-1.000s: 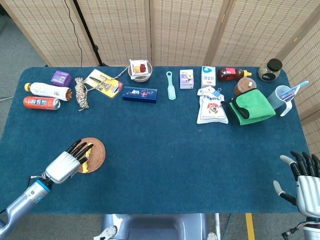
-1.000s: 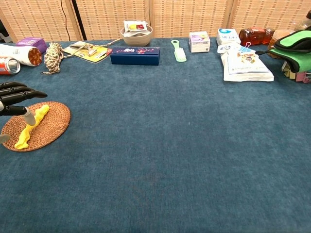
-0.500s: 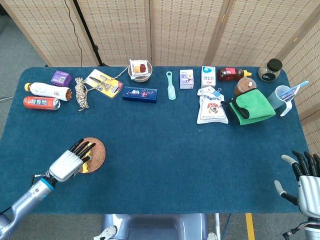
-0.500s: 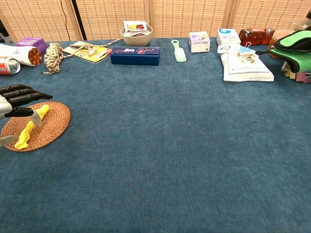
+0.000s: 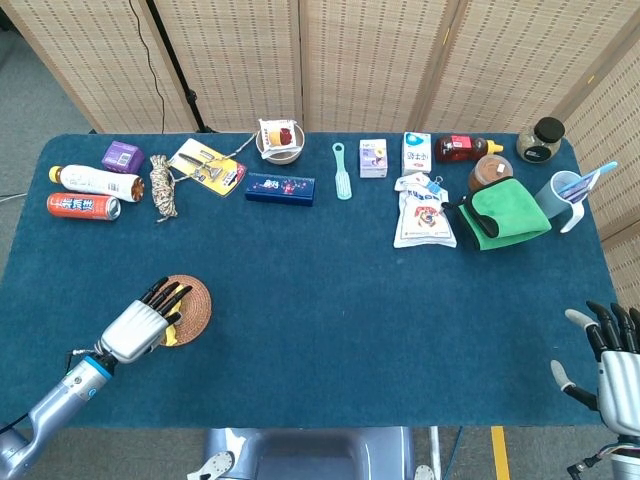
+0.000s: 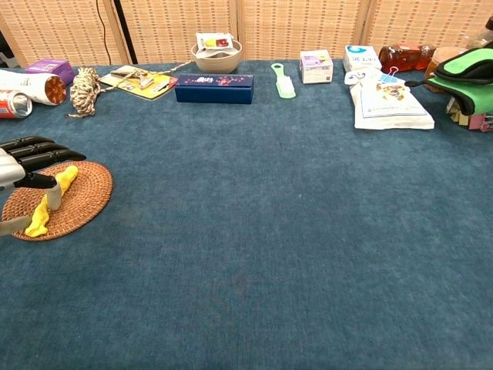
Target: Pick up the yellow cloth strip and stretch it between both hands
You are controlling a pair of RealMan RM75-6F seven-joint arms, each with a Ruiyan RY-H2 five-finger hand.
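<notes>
The yellow cloth strip (image 6: 52,199) lies crumpled on a round woven coaster (image 6: 79,203) near the table's front left. My left hand (image 6: 29,166) is down at the strip with fingers starting to close on it; the head view shows this left hand (image 5: 140,323) covering most of the strip, with a yellow end (image 5: 170,336) showing beside it. My right hand (image 5: 612,362) stands at the front right corner, fingers spread upward, empty and far from the strip.
Along the far edge are bottles (image 5: 95,182), a rope bundle (image 5: 163,187), a blue box (image 5: 279,188), a bowl (image 5: 280,146), a brush (image 5: 342,171), cartons, a white pouch (image 5: 422,212), a green cloth (image 5: 503,212) and a cup (image 5: 562,193).
My left hand has crept slightly lower, toward the far edge and to the right over the coaster, starting to close. The right hand stayed about where it was. The strip has not moved.
</notes>
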